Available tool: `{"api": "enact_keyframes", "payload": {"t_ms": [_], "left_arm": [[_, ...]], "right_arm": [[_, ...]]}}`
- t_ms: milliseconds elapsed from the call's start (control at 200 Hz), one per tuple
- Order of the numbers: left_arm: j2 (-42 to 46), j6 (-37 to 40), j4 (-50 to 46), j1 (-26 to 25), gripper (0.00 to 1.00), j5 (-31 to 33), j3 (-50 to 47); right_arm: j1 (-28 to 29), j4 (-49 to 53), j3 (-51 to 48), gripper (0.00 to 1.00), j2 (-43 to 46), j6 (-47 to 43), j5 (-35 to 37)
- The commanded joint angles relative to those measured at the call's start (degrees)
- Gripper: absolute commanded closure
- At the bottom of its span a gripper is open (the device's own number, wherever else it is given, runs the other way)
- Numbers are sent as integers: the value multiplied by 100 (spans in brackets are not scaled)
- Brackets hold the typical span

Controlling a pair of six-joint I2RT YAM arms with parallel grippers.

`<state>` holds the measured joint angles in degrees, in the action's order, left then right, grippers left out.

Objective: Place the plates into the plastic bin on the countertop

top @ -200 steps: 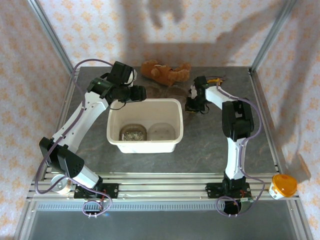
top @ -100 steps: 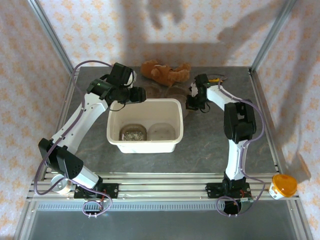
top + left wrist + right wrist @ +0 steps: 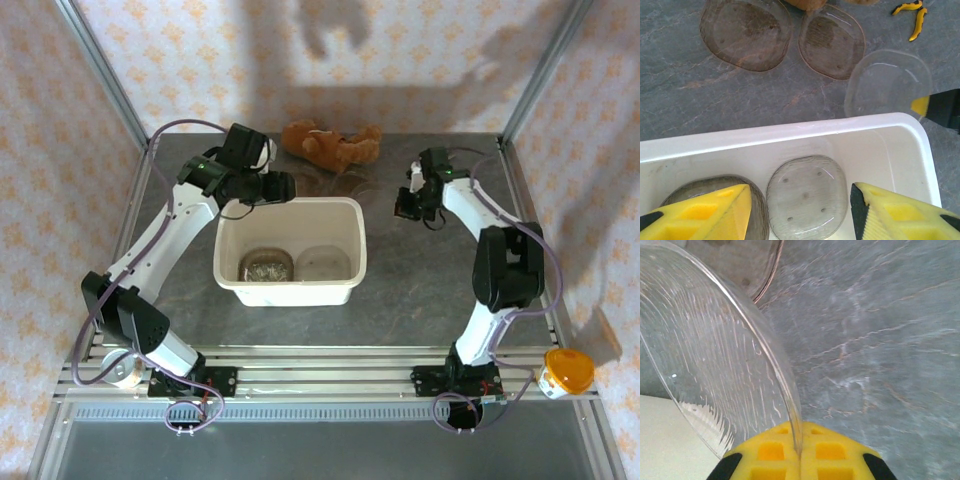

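Two clear round plates (image 3: 807,195) lie in the cream plastic bin (image 3: 790,132); right fingers (image 3: 835,455) clench a third plate (image 3: 715,365), left fingers (image 3: 705,210) released; two other plates (image 3: 746,32) wait on the grey worktop (image 3: 690,100).

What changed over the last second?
Right claw, now clamped on the rim of a clear plate, swung right, away from the plastic bin; its elbow swung outward too. Left claw stayed open over the bin's back edge; the two plates in the bin and the teddy bear didn't move.
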<state>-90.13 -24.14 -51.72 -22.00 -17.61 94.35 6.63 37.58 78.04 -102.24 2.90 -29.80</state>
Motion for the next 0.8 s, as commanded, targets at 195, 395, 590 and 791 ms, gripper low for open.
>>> {"api": "enact_keyframes", "payload": {"t_ms": [195, 395, 590, 791], "left_arm": [[-249, -42, 85, 48, 43, -87, 364], [-423, -64, 139, -41, 42, -67, 625], [-452, -22, 620, -261, 39, -116, 564], [-516, -19, 1457, -532, 38, -395, 510]], "right_arm": [[-505, 230, -354, 100, 1228, 23, 266], [-510, 635, 74, 100, 1698, 67, 389], [-493, 927, 669, 100, 2087, 31, 277], [-161, 1196, 1312, 100, 1959, -1, -15]]}}
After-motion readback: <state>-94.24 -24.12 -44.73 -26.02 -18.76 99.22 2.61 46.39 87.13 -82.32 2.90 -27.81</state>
